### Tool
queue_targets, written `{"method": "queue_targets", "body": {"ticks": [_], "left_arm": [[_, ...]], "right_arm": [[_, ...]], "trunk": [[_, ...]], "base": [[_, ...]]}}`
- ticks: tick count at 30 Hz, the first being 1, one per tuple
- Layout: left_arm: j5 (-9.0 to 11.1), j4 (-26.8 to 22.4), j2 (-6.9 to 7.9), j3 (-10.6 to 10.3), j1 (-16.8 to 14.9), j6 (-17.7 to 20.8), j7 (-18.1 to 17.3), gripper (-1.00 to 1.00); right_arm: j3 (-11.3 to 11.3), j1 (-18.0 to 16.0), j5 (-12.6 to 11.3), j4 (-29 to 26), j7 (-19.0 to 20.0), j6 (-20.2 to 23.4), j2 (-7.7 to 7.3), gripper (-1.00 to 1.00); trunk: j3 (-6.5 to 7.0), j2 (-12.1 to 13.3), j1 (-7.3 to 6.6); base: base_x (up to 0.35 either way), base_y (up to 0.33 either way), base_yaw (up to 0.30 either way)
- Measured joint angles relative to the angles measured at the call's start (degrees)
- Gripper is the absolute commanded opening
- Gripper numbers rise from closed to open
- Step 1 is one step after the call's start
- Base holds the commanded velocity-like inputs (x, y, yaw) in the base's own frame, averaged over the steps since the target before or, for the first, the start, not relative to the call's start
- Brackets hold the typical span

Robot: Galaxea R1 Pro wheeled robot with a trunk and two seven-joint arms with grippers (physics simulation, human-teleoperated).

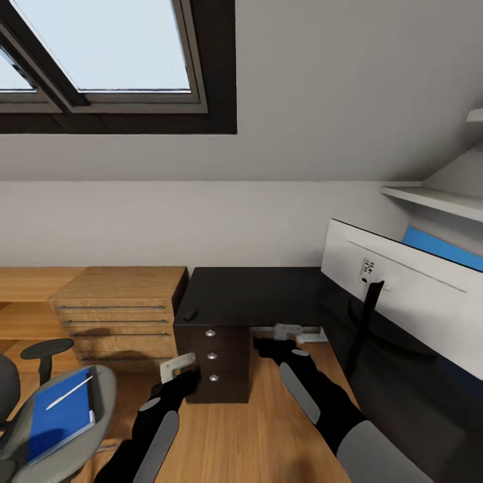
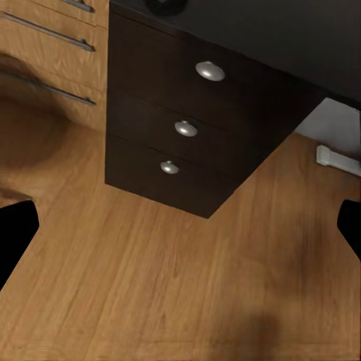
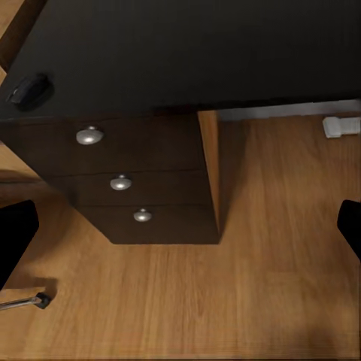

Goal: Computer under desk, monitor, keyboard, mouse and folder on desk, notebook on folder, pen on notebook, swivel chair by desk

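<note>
Facing the desk (image 1: 248, 292), its glossy black top running along under the sloped wall and turning down the right side. Sitting on that right wing, the monitor (image 1: 409, 295), white back turned this way, thin black stand dropping to the top. Resting near the desk's left front corner, the mouse (image 1: 190, 312), small and black, apart from everything else; showing again at the corner in the right wrist view (image 3: 28, 89). Below it, the three-drawer unit (image 1: 215, 355) with round silver knobs, standing on the wood floor (image 1: 268, 429).

Hovering high over the floor in front of the drawers, the left gripper (image 1: 180, 367), fingers spread wide and holding nothing; dark fingertips (image 2: 15, 233) framing bare floorboards in the left wrist view. Hanging just right of the drawer unit, the right gripper (image 1: 287, 333), likewise wide open and empty, fingertips (image 3: 15, 241) far apart at the picture's edges.

Sitting at lower left, the swivel chair (image 1: 100, 396), grey seat and black armrest, well clear of the desk. Lying on the seat, the folder (image 1: 60, 416), bright blue, with the pen (image 1: 69, 392) lying slantwise across it. Standing beside the desk, against the wall, the light wood dresser (image 1: 121, 315).
</note>
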Motion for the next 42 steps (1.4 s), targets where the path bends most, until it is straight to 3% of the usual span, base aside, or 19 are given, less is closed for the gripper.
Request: {"method": "queue_targets", "body": {"ticks": [4, 9, 16, 18, 21, 25, 26, 29, 35, 38, 39, 42], "left_arm": [[-0.03, 4.14, 0.54, 0.01, 0.0, -0.12, -0.03, 1.0], [-0.19, 10.68, 1.15, -0.09, -0.02, -0.41, -0.08, 1.0], [-0.03, 18.51, 1.31, -0.21, -0.03, -6.14, -0.32, 1.0], [0.0, 20.96, 1.29, -0.23, -0.02, -8.23, -0.38, 1.0], [0.06, 27.65, 1.32, -0.26, -0.02, -13.22, -0.56, 1.0], [0.05, 33.2, 1.3, -0.24, -0.03, -16.85, -0.64, 1.0], [0.08, 36.49, 1.28, -0.2, -0.02, -19.32, -0.67, 1.0], [-0.19, 42.86, 1.21, -0.17, -0.01, -23.75, -0.7, 1.0], [-0.49, 49.34, 1.04, -0.43, -0.01, -27.87, -0.61, 1.0], [-0.51, 52.9, 0.78, -1.57, -0.01, -30.41, -0.62, 1.0], [-0.45, 54.82, 0.55, -2.98, 0.0, -31.59, -0.68, 1.0], [-0.46, 56.13, 0.31, -4.65, -0.01, -32.43, -0.67, 1.0]], "right_arm": [[-0.04, 0.89, 0.58, 1.01, -0.02, -2.13, -0.11, 1.0], [-0.04, 3.33, 2.95, 4.05, -0.06, -8.56, -0.13, 1.0], [0.96, 8.24, 9.76, 13.66, -0.16, -22.53, 0.31, 1.0], [1.59, 9.0, 11.33, 17.35, -0.2, -26.13, 0.58, 1.0], [2.66, 9.92, 13.87, 28.86, -0.06, -36.01, 2.2, 1.0], [3.04, 10.19, 14.67, 38.49, 0.16, -44.07, 3.33, 1.0], [2.99, 10.29, 14.72, 43.06, 0.55, -48.51, 3.71, 1.0], [3.02, 10.63, 14.85, 49.55, 1.38, -54.75, 4.1, 1.0], [3.08, 12.16, 15.01, 52.94, 1.84, -57.89, 4.17, 1.0], [3.07, 13.63, 15.01, 53.61, 1.93, -58.47, 4.15, 1.0], [3.03, 14.44, 15.01, 53.82, 1.95, -58.64, 4.14, 1.0], [3.14, 15.01, 15.05, 53.96, 1.96, -58.75, 4.17, 1.0]], "trunk": [[0.72, 1.61, -0.88], [1.56, 3.57, -1.97], [1.56, 3.59, -1.96], [1.56, 3.6, -1.96], [1.56, 3.6, -1.95], [1.56, 3.59, -1.95], [1.55, 3.6, -1.95], [1.56, 3.59, -1.94], [1.57, 3.59, -1.94], [1.57, 3.59, -1.94], [1.56, 3.59, -1.95], [1.57, 3.59, -1.94]], "base": [[-0.007, 0.0, -0.002], [-0.002, 0.0, 0.0], [-0.059, 0.0, 0.0], [-0.225, 0.0, 0.0], [-0.292, 0.0, 0.0], [-0.318, 0.0, 0.0], [-0.33, 0.0, 0.0], [-0.336, 0.0, 0.0], [-0.34, 0.0, 0.0], [-0.341, 0.0, 0.0], [-0.341, 0.0, 0.0], [-0.341, 0.0, 0.0]]}}
